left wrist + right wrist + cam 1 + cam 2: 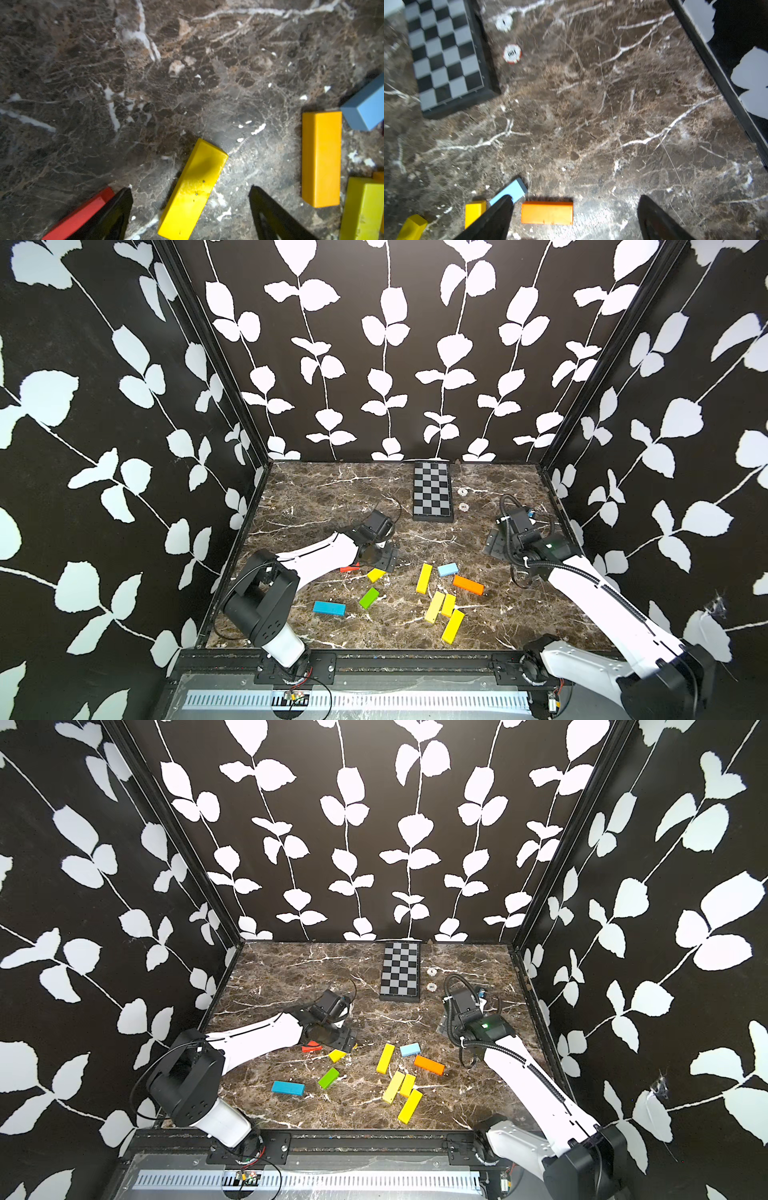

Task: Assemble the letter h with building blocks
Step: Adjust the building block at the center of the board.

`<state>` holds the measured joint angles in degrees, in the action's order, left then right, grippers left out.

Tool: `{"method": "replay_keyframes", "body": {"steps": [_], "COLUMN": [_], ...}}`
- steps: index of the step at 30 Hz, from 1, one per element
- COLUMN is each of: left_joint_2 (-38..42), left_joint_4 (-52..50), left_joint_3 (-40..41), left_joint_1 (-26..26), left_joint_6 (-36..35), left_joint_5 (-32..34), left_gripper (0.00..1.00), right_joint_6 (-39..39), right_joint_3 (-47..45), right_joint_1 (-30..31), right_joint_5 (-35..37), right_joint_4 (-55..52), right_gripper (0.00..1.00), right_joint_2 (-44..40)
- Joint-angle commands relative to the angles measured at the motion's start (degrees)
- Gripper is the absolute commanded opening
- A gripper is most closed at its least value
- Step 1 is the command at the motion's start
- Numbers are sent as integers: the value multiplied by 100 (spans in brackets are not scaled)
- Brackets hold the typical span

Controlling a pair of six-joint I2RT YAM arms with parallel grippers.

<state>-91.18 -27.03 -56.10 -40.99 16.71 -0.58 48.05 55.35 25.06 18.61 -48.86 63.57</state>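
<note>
Several building blocks lie scattered on the marble table [332, 497]. My left gripper [387, 560] [190, 192] is open low over a long yellow block [376, 574] [193, 191], which lies between its fingers without touching either. A red-orange block [350, 568] [83, 214] sits just outside one finger. My right gripper [496, 547] [575, 198] is open and empty. In its wrist view an orange block [468, 585] [547, 213] lies between the fingers, nearer the one beside a light blue block [447, 569] [510, 192].
More blocks lie towards the front: a long yellow [424, 578], green [369, 598], blue [329, 608], and three yellow ones clustered [446, 614]. A checkered board [432, 491] stands at the back with two round chips [463, 499] beside it. Walls enclose three sides.
</note>
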Motion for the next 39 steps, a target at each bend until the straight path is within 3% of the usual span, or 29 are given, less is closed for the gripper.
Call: {"method": "replay_keyframes", "body": {"steps": [1,4,8,10,19,25,31,39], "left_joint_2": [35,-80,-342,-437,-737,-760,-657,-723], "left_joint_4": [-430,-380,-441,-449,-417,-461,-587,-751], "left_joint_3": [79,195,25,-9,-15,-145,-289,-420], "left_joint_1": [-161,-176,-182,-189,-196,-190,-192,-190], "left_joint_6": [-81,-49,111,189,315,445,622,631], "left_joint_5": [-175,-153,54,175,502,556,506,677], "left_gripper": [87,79,67,66,60,45,52,19], "right_joint_6": [-21,-102,-86,-59,-14,-33,-59,-86], "right_joint_3": [331,352,241,197,90,130,128,28], "right_joint_1": [-16,-15,-2,3,28,34,52,54], "right_joint_5": [-85,-182,-471,-596,-655,-749,-815,-817], "right_joint_4": [-452,-537,-441,-432,-464,-413,-424,-440], "right_gripper": [89,84,68,62,48,42,46,35], "right_joint_2": [4,33,12,15,-37,45,33,-82]}}
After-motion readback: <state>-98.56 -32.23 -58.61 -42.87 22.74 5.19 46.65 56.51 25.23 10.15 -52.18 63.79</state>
